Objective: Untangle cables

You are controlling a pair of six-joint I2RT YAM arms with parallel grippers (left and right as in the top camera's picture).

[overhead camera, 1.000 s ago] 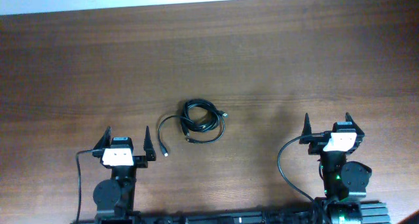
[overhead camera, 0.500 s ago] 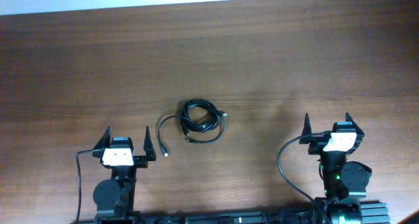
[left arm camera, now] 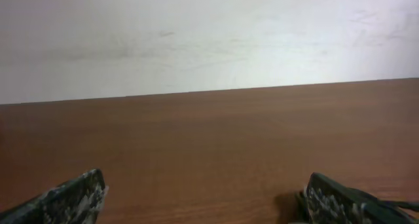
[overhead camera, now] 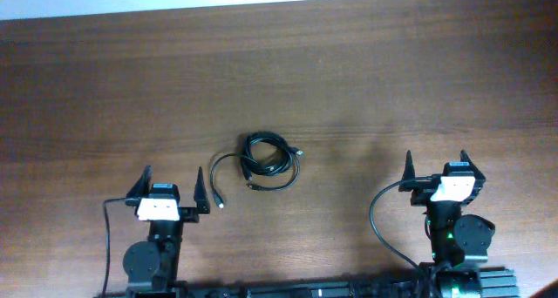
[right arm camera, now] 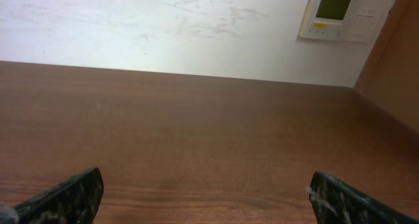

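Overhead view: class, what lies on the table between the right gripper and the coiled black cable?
Nothing: only bare table separates the right gripper from the cable, as the overhead view shows.

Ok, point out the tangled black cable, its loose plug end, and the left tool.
tangled black cable (overhead camera: 260,169), overhead view, strands inside the coil.
loose plug end (overhead camera: 220,204), overhead view, tip of the tail.
left tool (overhead camera: 172,171), overhead view, midway between its fingertips.

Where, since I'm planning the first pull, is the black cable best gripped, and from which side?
I'd grip the loose tail curving out of the coil's left side, just above its plug. Come straight down with the left gripper: that strand lies alone, clear of the coil, and nearest that gripper.
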